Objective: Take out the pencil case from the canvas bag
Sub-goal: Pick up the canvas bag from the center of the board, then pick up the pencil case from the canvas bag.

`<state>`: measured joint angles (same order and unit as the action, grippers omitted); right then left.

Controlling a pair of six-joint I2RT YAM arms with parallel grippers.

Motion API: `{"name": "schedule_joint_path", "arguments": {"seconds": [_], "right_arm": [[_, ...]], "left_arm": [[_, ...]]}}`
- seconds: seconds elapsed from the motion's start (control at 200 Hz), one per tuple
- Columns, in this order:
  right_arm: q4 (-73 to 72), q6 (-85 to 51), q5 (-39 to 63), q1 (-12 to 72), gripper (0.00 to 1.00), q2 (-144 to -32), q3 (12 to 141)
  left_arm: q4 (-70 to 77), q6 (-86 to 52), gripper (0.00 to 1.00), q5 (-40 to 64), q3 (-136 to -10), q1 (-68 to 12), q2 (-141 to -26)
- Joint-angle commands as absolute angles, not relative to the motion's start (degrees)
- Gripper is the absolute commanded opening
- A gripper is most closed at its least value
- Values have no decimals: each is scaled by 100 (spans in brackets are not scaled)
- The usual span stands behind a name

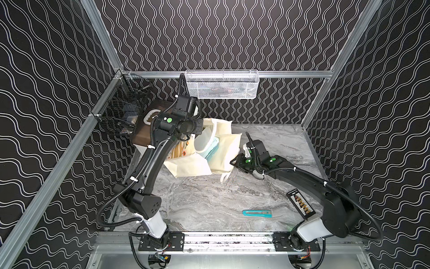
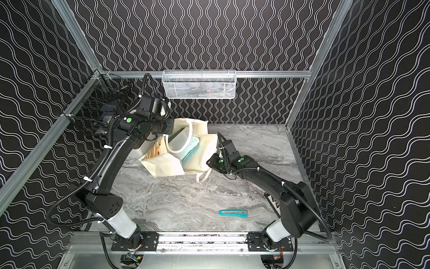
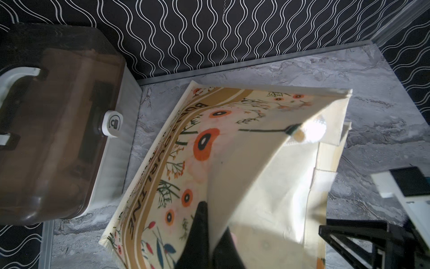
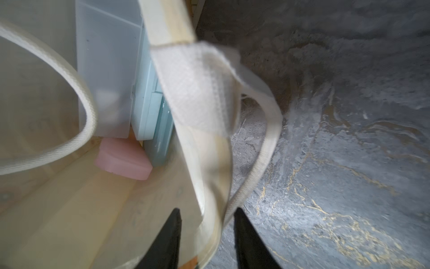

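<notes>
Three wavy-black walls (image 1: pixel 221 35), grey marble table (image 1: pixel 209 205); left tool (image 3: pixel 213 223) pinches canvas bag (image 3: pixel 232 151), right tool (image 4: pixel 207 210) seemingly spread.

The left arm (image 1: pixel 149 160) and right arm (image 1: pixel 300 174) are glossy black on white base segments (image 1: pixel 154 224). Black corrugated cables (image 1: pixel 98 215) follow them, held by white zip ties (image 1: pixel 151 147). Green dots (image 1: pixel 169 120) mark the wrists. The right gripper (image 4: pixel 207 210) has tapered black fingers (image 4: pixel 168 240).
</notes>
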<state>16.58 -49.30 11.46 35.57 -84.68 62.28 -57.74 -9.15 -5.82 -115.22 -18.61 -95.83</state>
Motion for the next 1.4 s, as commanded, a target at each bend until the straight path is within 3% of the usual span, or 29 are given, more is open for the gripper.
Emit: {"name": "schedule_joint_path", "arguments": {"seconds": [0.0, 0.125, 0.325, 0.566, 0.836, 1.051, 1.196, 1.391], "right_arm": [[2207, -4639, 382, 3560, 58, -8033, 6205], [2530, -4397, -161, 3560, 62, -7380, 6137], [2219, -3936, 579, 3661, 47, -6927, 6100], [1922, -3499, 565, 4591, 33, -7506, 6215], [1824, -3259, -71, 5545, 30, -8394, 6193], [2338, -3882, -751, 5679, 23, -9171, 6363], [2291, -4397, -1172, 5639, 28, -9172, 6319], [1967, -4782, -971, 5572, 34, -9237, 6451]], "left_arm": [[-4896, -921, 0, -289, -11260, -1854, -9319], [-4735, -930, 0, -101, -11004, -1853, -9114], [-4595, -938, 0, 255, -10702, -1853, -8882], [-4380, -1045, 0, 602, -10336, -1854, -8643], [-4152, -942, 0, 881, -9846, -1853, -8310], [-3953, -921, 0, 1189, -9504, -1850, -7987], [-3911, -945, 0, 1339, -9378, -1846, -7827], [-3750, -1029, 0, 1585, -9008, -1849, -7588]]}}
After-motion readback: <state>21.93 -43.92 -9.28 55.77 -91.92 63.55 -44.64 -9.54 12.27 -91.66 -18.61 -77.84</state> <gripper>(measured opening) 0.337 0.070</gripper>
